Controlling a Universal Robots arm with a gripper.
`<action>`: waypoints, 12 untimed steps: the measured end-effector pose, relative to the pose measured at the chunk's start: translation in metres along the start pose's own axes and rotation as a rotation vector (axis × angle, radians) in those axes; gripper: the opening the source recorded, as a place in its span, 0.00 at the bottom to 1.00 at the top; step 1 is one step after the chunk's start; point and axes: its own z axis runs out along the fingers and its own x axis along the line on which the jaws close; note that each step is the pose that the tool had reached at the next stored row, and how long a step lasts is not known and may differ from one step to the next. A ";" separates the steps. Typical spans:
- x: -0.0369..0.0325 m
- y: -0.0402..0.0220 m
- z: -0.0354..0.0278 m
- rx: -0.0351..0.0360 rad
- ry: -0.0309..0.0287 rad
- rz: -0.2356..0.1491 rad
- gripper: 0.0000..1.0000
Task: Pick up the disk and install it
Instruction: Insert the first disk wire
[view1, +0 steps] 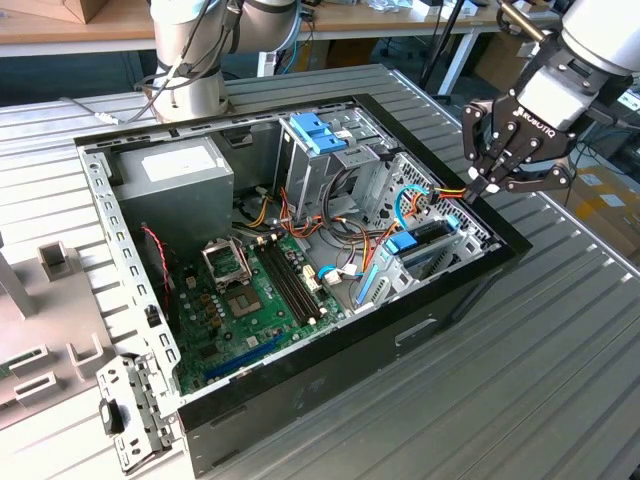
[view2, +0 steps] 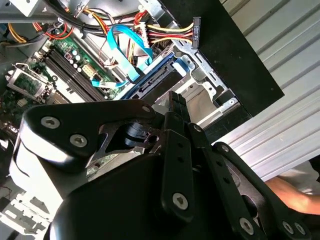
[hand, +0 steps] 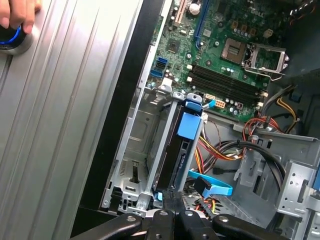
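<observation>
Where cage walls crowd: pincer (view1: 487, 187) above seated disk (hand: 176, 150).

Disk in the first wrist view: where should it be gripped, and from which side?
Grip the disk by its upturned blue-framed edge, pinching across its thin thickness and coming down from the open side of the case. It stands on edge in the cage, whose metal walls cover its broad faces.

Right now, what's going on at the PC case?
The arm's gripper hangs over the open computer case, at the drive cage on the exterior view's right. The disk in its light blue carrier stands on edge in the cage, and the fingers are closed together just above its end. A loose power connector hangs beside the cage. A person's hand rests on a button on the table.
</observation>
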 end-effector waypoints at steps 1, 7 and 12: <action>0.0000 0.0000 0.0000 -0.0006 -0.0001 -0.006 0.11; 0.0000 0.0000 0.0000 -0.0070 -0.0010 -0.065 0.11; 0.0000 0.0000 0.0001 -0.0105 -0.0015 -0.097 0.11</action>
